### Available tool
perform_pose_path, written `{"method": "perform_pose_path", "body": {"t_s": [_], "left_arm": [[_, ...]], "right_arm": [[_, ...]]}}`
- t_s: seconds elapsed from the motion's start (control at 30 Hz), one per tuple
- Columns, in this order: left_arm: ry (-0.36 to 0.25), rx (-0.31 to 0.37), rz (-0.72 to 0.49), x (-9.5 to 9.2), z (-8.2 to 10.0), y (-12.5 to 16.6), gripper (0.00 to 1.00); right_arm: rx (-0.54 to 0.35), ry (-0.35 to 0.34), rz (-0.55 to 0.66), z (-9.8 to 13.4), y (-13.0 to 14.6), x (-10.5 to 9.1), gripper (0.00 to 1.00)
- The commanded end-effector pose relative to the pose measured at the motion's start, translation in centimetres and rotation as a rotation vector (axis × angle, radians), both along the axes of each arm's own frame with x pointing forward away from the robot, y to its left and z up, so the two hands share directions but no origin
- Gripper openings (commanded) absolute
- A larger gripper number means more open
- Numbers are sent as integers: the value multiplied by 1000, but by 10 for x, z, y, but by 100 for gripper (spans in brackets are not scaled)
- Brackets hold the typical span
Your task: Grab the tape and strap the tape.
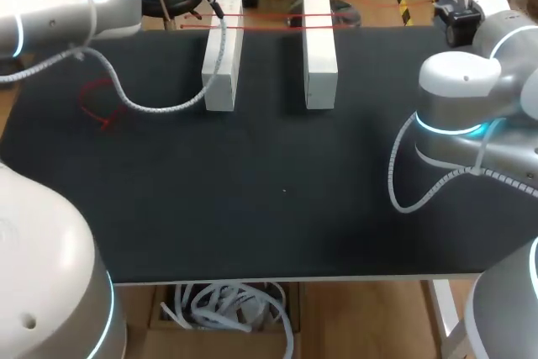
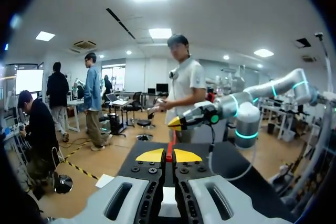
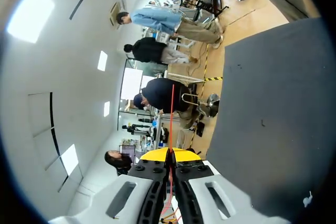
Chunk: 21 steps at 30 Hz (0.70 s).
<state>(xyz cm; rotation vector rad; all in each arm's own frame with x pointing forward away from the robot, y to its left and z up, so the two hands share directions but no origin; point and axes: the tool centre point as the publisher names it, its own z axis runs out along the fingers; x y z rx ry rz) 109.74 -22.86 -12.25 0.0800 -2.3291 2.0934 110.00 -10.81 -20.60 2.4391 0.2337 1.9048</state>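
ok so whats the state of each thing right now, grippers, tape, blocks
left gripper: shut on the red tape
right gripper: shut on the red tape
red tape: drawn straight across the far ends of both blocks
left white block: standing on its long edge
right white block: standing likewise, parallel and apart
red loop: slack on the table

Two white blocks (image 1: 223, 52) stand on the black table (image 1: 277, 191), red tape (image 1: 269, 26) stretched across them.

Silver-white L arm (image 1: 50, 14), R arm (image 1: 471, 81), cyan rings (image 1: 454, 129), coiled white cables (image 1: 151, 109); grey L pincer (image 2: 168, 155), R pincer (image 3: 169, 154), yellow tips (image 2: 150, 156)
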Motion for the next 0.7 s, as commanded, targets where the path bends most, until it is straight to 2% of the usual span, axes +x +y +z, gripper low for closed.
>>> {"method": "perform_pose_path", "body": {"t_s": [0.03, 0.2, 0.33, 0.37, 0.7], "left_arm": [[-15, -95, 55, -5, -10, 2, 0], [-15, -95, 55, -5, -10, 2, 0], [-8, 135, -3, -6, -14, -20, 0], [-13, 175, -21, -6, -14, -25, 0], [38, 357, -92, -9, -31, -50, 0]], "right_arm": [[-2, 6, 0, 2, 0, 0, 0], [-2, 6, 0, 2, 0, 0, 0], [-2, 6, 0, 2, 0, 0, 0], [-2, 6, 0, 2, 0, 0, 0], [-2, 6, 0, 2, 0, 0, 0]]}}
